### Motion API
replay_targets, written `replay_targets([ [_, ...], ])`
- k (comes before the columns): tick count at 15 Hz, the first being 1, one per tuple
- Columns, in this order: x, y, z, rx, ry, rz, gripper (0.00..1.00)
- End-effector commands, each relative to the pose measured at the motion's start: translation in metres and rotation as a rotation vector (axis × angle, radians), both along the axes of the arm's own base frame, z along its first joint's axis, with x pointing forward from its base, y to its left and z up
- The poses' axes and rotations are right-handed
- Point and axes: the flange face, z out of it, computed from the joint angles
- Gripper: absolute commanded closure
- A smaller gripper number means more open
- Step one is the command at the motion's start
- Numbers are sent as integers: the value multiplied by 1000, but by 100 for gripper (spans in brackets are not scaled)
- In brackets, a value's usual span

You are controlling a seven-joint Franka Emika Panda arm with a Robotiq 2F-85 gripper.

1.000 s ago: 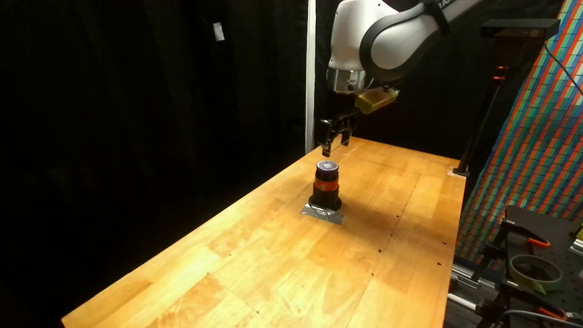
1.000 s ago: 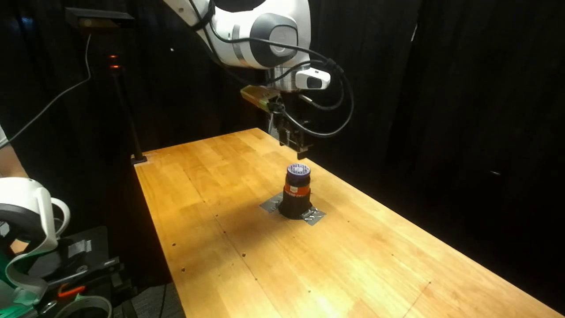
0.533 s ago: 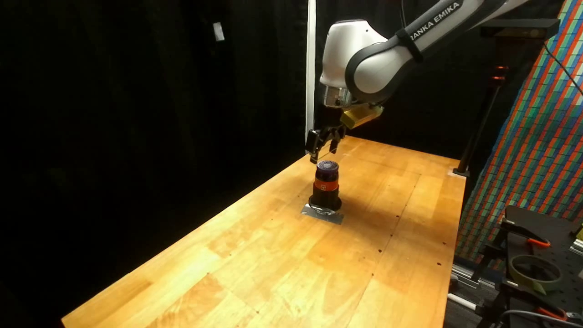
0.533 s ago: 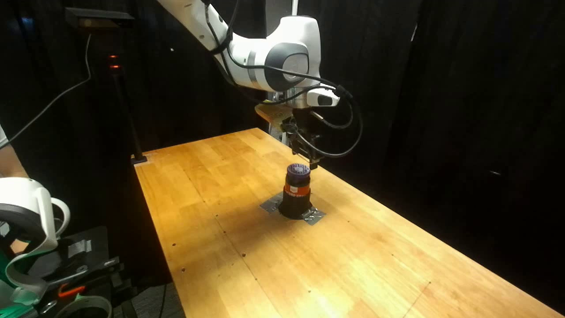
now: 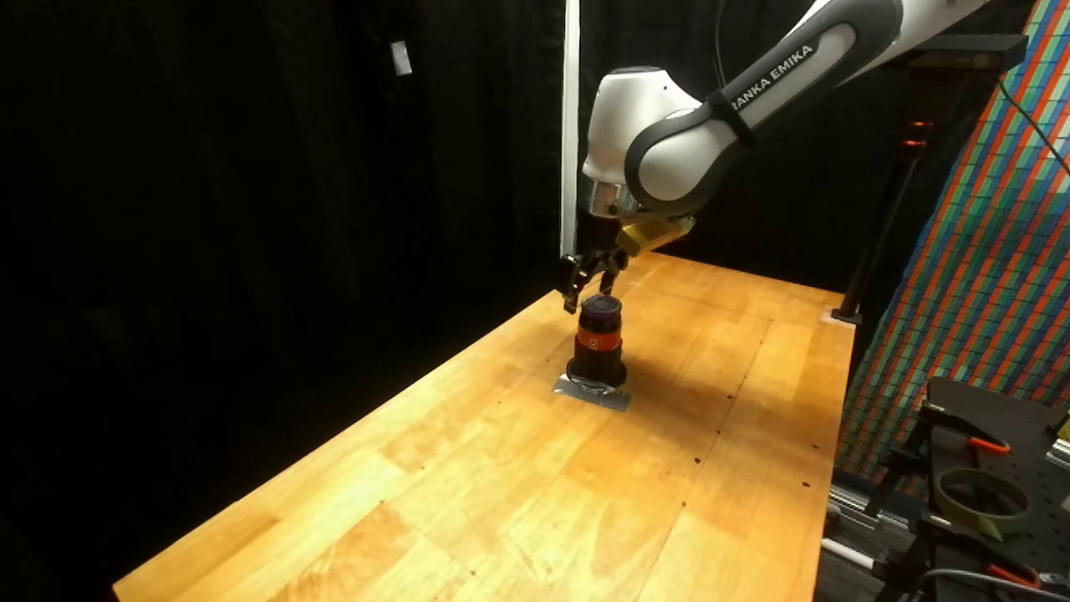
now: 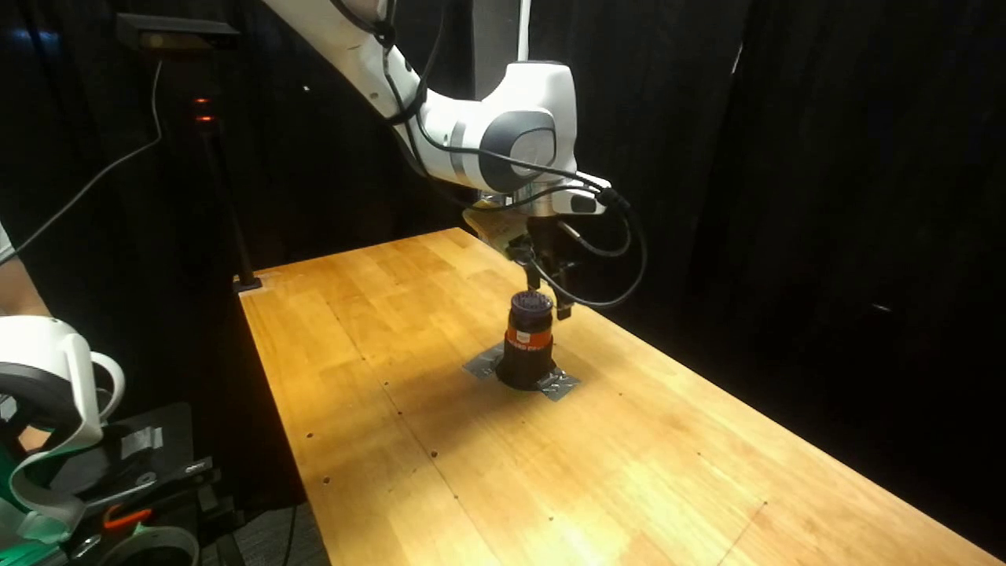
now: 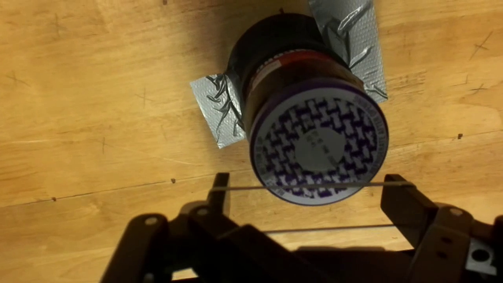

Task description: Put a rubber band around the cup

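The cup is a dark jar with an orange label and a patterned purple-and-white lid. It stands upright in a black base in both exterior views (image 5: 599, 340) (image 6: 529, 339) and in the wrist view (image 7: 320, 147). My gripper (image 7: 308, 183) is open, with a thin rubber band (image 7: 243, 188) stretched across its two fingers. One strand crosses in front of the lid's lower edge in the wrist view; a second line runs below it. In both exterior views the gripper (image 5: 588, 301) (image 6: 548, 300) points down beside and behind the lid, fingertips about lid height. Whether the band touches the jar cannot be told.
Silver tape (image 5: 592, 393) fixes the black base to the wooden table (image 5: 501, 502). A dark camera stand (image 5: 869, 234) rises at the table's far corner. A side cart with a tape roll (image 5: 982, 502) stands beside the table. A cable loop (image 6: 640, 259) hangs from the arm near the gripper.
My gripper has come down and towards the jar, from above and behind it to about lid height. The lid is now in the gripper's shadow. The jar has not moved.
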Motion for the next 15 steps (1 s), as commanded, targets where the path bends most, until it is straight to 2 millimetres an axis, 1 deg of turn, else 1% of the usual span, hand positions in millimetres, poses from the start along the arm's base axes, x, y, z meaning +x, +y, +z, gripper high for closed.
replay_targets([
  [1, 8, 1, -5, 23, -1, -24, 0],
  [7, 8, -3, -18, 53, 22, -60, 0],
  [9, 6, -4, -22, 61, 51, -59, 0],
  [11, -1, -4, -21, 81, 95, -48, 0],
  [15, -14, -6, -12, 121, 183, -29, 0],
])
